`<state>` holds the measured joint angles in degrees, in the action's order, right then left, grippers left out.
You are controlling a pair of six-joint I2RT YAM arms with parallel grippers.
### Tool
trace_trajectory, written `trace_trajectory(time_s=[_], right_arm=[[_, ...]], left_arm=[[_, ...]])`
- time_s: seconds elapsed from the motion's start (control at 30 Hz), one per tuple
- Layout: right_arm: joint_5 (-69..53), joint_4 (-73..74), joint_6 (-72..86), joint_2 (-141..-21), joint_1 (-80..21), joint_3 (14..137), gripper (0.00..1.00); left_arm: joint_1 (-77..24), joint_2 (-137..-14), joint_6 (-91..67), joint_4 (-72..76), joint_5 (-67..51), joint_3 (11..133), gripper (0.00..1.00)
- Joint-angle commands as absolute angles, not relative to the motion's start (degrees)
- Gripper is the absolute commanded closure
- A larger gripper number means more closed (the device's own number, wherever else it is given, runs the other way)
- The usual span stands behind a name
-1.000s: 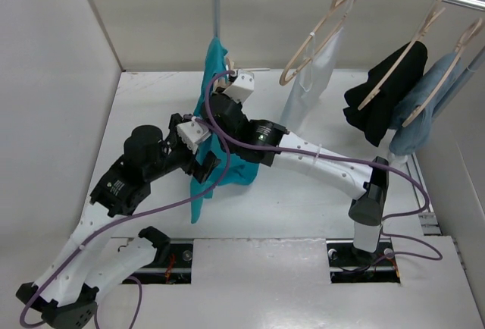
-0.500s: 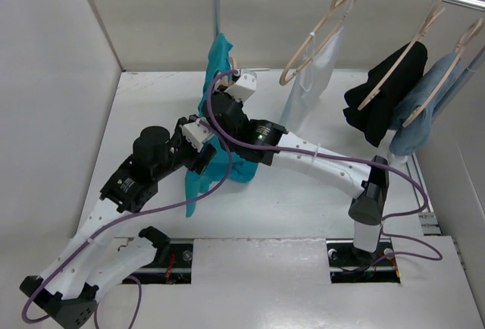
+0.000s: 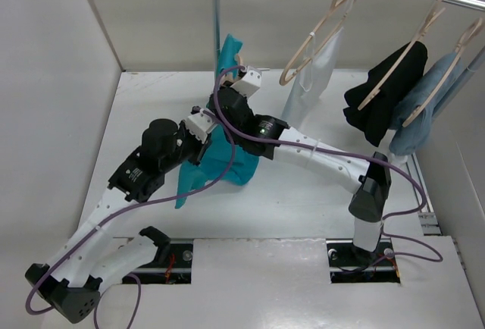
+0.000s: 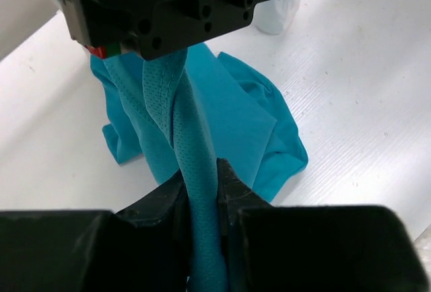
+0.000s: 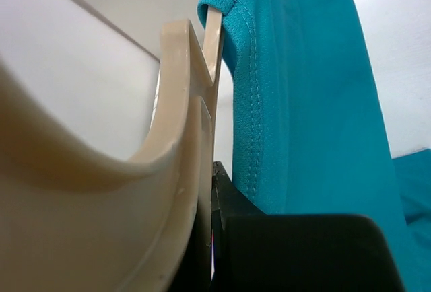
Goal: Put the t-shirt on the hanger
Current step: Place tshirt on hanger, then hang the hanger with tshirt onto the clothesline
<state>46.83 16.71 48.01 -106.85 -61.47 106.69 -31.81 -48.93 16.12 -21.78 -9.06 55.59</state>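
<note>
- Left gripper (image 4: 200,196): jaws closed almost fully, pinching a twisted rope of the t-shirt (image 4: 232,114) at lower centre of the left wrist view.
- Right gripper (image 5: 202,238): jaws set narrow, clamped on the hanger (image 5: 180,97), which fills the left half of the right wrist view.
- T-shirt: a stitched edge sits over the hanger's tip at upper centre; the lower cloth lies bunched on the table (image 3: 303,200) at centre of the top view.

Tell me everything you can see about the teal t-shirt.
The t-shirt is teal, a fine mesh-like knit with stitched hems. Crumpled and partly lifted: its top hangs on the hanger held by the right gripper, a twisted strand is pinched in the left gripper, and the lower part lies bunched on the white table.
</note>
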Motion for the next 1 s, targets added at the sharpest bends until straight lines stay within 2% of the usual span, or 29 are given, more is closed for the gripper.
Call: trace_trajectory(time_s=[0.0, 0.1, 0.13, 0.23, 0.3, 0.6, 0.97], right_arm=[[33.4, 14.5, 43.4, -104.7, -61.7, 104.9, 0.98], [31.7, 10.3, 37.0, -103.5, -61.7, 103.2, 0.78], [31.1, 9.4, 35.8, -103.4, -61.7, 103.2, 0.63], [30.6, 9.4, 33.5, -102.8, -61.7, 103.8, 0.49], [31.4, 9.4, 33.5, -102.2, -61.7, 103.1, 0.45], [31.4, 10.3, 26.5, -100.3, -61.7, 103.8, 0.00], [34.9, 17.2, 24.7, -96.8, -61.2, 106.0, 0.00]], left_arm=[[-31.8, -47.9, 13.8, -16.1, -8.5, 59.5, 1.00], [-31.8, -47.4, 10.2, -16.1, -6.4, 60.0, 1.00], [-31.8, -46.8, 9.6, -16.1, -5.6, 60.0, 1.00], [-31.8, -45.0, 8.4, -15.1, -4.1, 58.1, 1.00], [-31.8, -44.4, 8.3, -14.0, -4.0, 57.6, 1.00], [-31.8, -43.6, 4.6, -13.3, -1.9, 57.0, 1.00], [-31.8, -47.0, 3.3, -13.8, 1.1, 58.5, 1.00]])
